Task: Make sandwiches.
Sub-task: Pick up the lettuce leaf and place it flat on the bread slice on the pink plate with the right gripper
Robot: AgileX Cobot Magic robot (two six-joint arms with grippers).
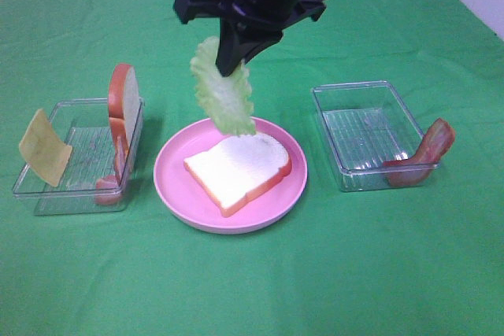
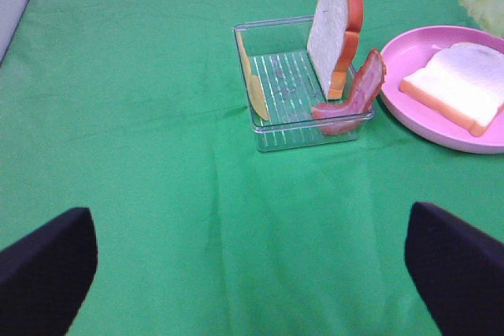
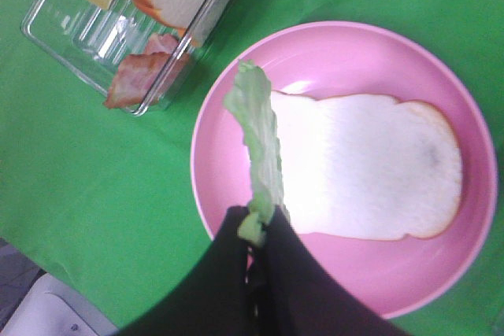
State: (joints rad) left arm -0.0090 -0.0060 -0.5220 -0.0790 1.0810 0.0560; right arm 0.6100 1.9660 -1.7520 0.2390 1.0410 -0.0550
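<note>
Biggest thing first: the green surface [image 1: 252, 289] with the pink plate [image 1: 175, 186] dead centre in the high view. There's a clear tray [image 1: 47, 194] at the plate's 9 o'clock and a second tray [image 1: 362, 127] at its 3 o'clock.

One bread slice [image 1: 240, 167] lies flat on the plate. The other slice [image 1: 124, 96] stands on edge in the 9 o'clock tray, next to the cheese [image 1: 43, 147] and one bacon strip [image 1: 118, 167]. The second bacon strip [image 1: 425, 155] droops over the far tray's 4 o'clock corner.

The lettuce leaf [image 1: 224, 96] dangles over the plate's 12 o'clock rim, clear of the bread, with the right jaws shut tight on its top end. It looks super light and floppy, so I'd guess it drapes wherever the free tip lands first. An end pinch seems the sensible hold.

Only the right wrist view shows that pinch properly, with the leaf edge-on above the bread. The high view gives the leaf's height but shows just one fingertip. The left arm isn't in the high shot at all. Its wrist view shows the left jaws spread wide and empty over bare green, short of the tray.
</note>
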